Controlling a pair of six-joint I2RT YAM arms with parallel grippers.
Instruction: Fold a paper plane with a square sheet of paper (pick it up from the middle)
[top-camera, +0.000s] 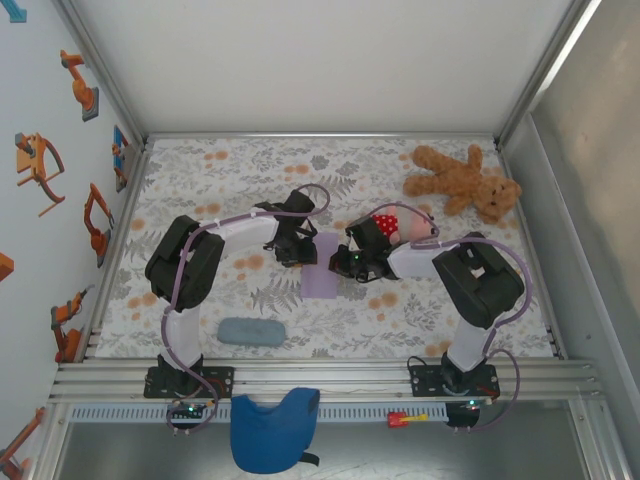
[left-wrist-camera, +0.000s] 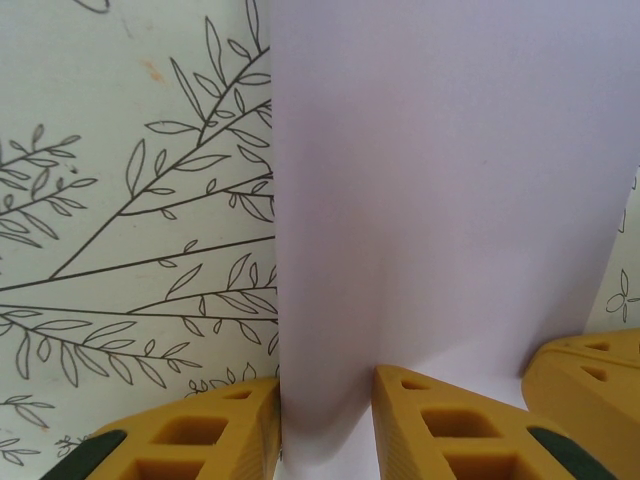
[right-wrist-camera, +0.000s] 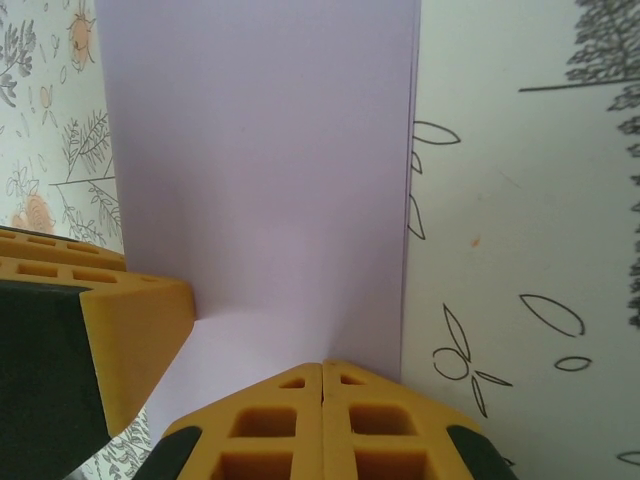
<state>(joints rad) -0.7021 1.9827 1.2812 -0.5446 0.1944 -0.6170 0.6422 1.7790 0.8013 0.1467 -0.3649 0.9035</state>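
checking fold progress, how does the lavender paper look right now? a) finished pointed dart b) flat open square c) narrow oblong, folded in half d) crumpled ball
c: the paper lies as a narrow straight-sided oblong, and the right wrist view shows doubled layers along its long edge, with no pointed tip.

The left hand (top-camera: 297, 247) and right hand (top-camera: 349, 263) crowd the paper (top-camera: 322, 278); a teddy bear (top-camera: 465, 183) blocks the far right, a grey pad (top-camera: 251, 331) the near left, while the far-left surface (top-camera: 190, 175) lies open.

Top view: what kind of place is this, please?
Probably a robot test cell: two arms bolted to a metal rail, white panels around a patterned table, a teddy bear.
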